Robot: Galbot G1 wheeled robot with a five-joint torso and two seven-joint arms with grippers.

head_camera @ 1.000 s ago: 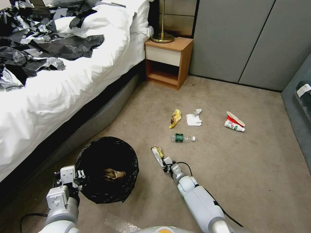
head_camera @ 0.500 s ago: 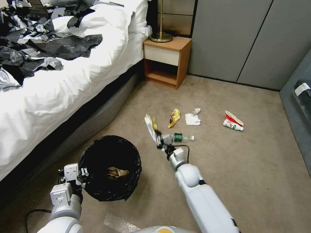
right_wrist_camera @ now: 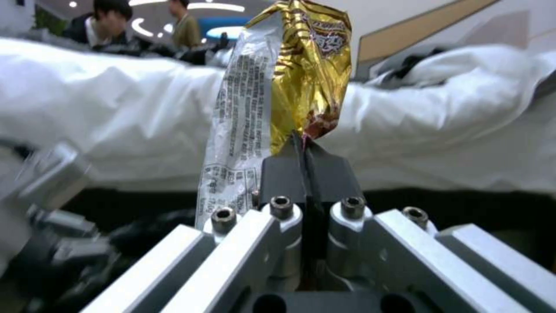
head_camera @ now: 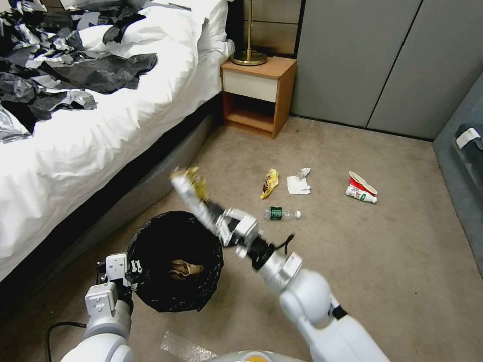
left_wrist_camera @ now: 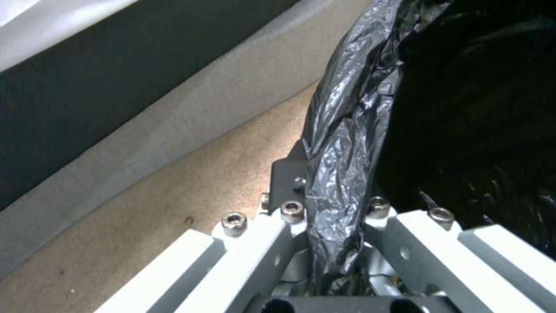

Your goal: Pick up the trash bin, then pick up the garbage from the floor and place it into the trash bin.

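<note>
Left gripper [head_camera: 128, 269] low in the lower left of the head view, clamped on the rim of the trash bin [head_camera: 176, 261], crinkly black liner pinched between the pads [left_wrist_camera: 284, 180], probably to hold the opening steady and facing up for drops. Crumpled tan paper [head_camera: 186, 270] already at the bottom. Right gripper [head_camera: 211, 213] at mid frame above the bin's far rim, jaws pressed together on a gold and silver foil snack wrapper [right_wrist_camera: 289, 74], held by its lower end so the stiff, creased length sticks up and out toward the bed [head_camera: 75, 125]; release not yet due, looks short of centre. Left on the carpet [head_camera: 352, 261], upper middle: yellow wrapper [head_camera: 270, 183], white tissue [head_camera: 299, 184], clear green-label bottle [head_camera: 282, 213], squashed red-and-white cup [head_camera: 362, 188] further right.
</note>
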